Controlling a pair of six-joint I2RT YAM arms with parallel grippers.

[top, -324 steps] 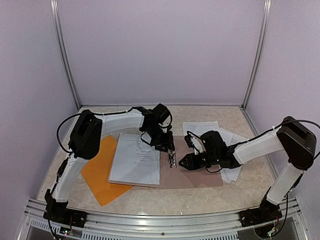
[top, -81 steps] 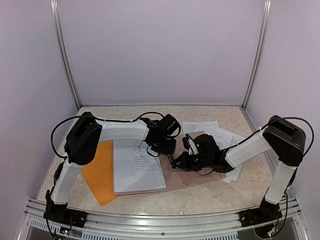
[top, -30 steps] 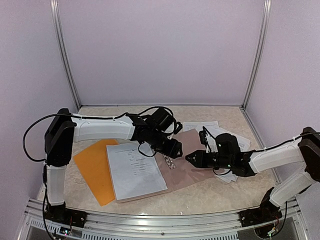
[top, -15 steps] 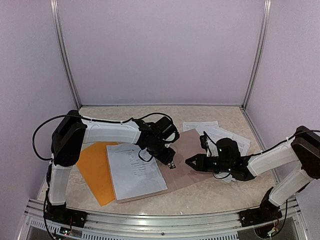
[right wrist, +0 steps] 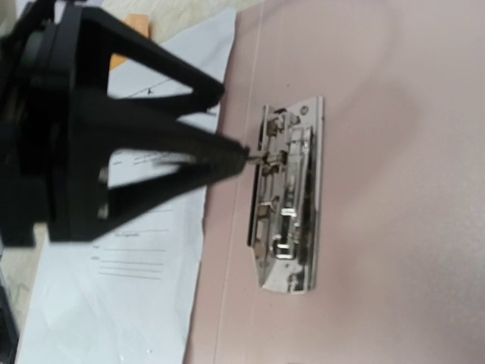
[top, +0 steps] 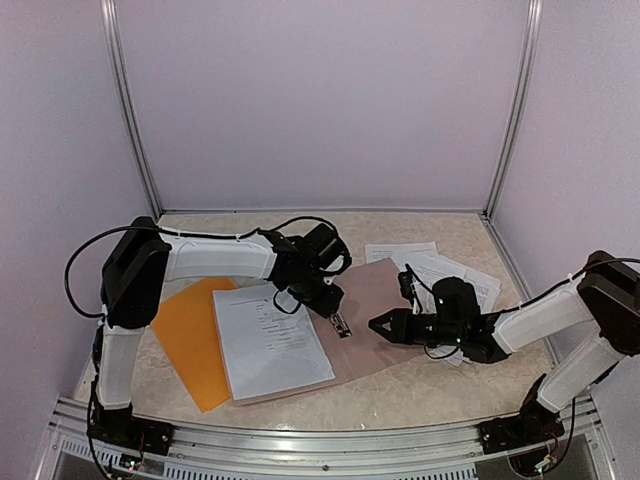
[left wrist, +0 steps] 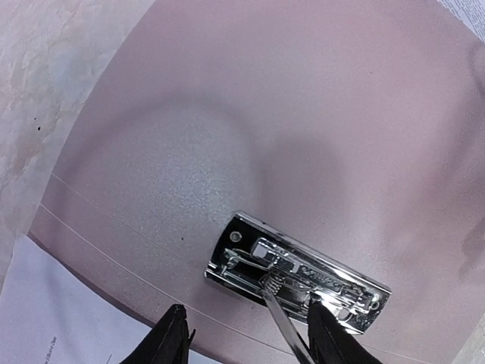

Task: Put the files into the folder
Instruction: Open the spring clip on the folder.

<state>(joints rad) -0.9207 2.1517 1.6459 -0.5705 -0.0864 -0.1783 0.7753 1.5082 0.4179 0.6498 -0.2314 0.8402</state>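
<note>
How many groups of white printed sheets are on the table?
2. One stack lies on the board's left part, overlapping the folder. A fanned pile lies far right, partly hidden by the right arm; sheets beneath may be hidden.

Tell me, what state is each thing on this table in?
orange folder: flat, partly covered.
printed sheet: flat across orange folder and clipboard.
clipboard: flat, partly under printed sheet.
metal clip: flat on clipboard, clamping no paper.
other sheets: loose pile, far right.
left tool: jaws apart, straddling metal clip's lever.
right tool: beside metal clip; open or shut unclear.
</note>
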